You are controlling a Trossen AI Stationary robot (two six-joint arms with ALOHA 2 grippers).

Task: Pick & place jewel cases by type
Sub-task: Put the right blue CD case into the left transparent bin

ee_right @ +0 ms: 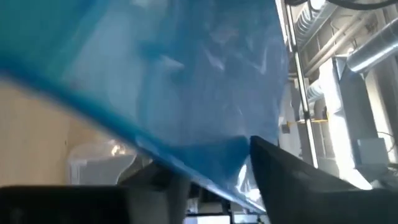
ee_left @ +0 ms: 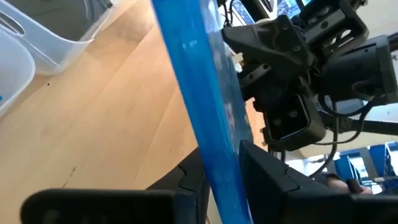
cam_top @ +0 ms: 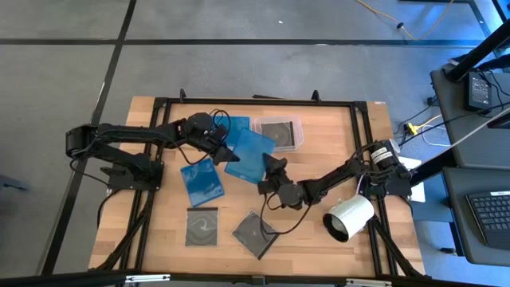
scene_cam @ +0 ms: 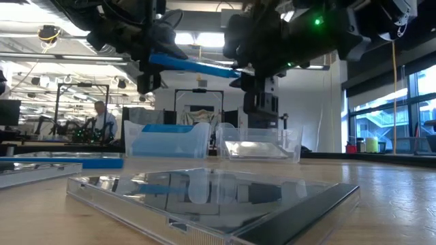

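Held case: a blue case [cam_top: 249,151] is in the air above the table's middle, just in front of the two tubs, gripped by the left arm as the right arm lets go
Left gripper [cam_top: 219,146]: fingers closed on the case's left edge; in its wrist view the blue edge [ee_left: 205,124] runs between the two fingers
Right gripper [cam_top: 269,169]: at the case's near right corner; its wrist view shows the blue sheet [ee_right: 186,81] lying across the fingers, but it is opening to let go
Likely step: a handover between arms, then a carry to the blue tub [scene_cam: 167,139], which already holds blue
Doing it well: only one arm should let go, and only once the other grip is firm; keep the case level and lower it flat into the tub
Risk: thin plastic may twist or slip if the arms pull apart
Other cases: one blue case [cam_top: 202,178] flat left of centre, two dark cases [cam_top: 202,227] [cam_top: 255,233] near the front edge, one dark case in the right tub [cam_top: 279,132]
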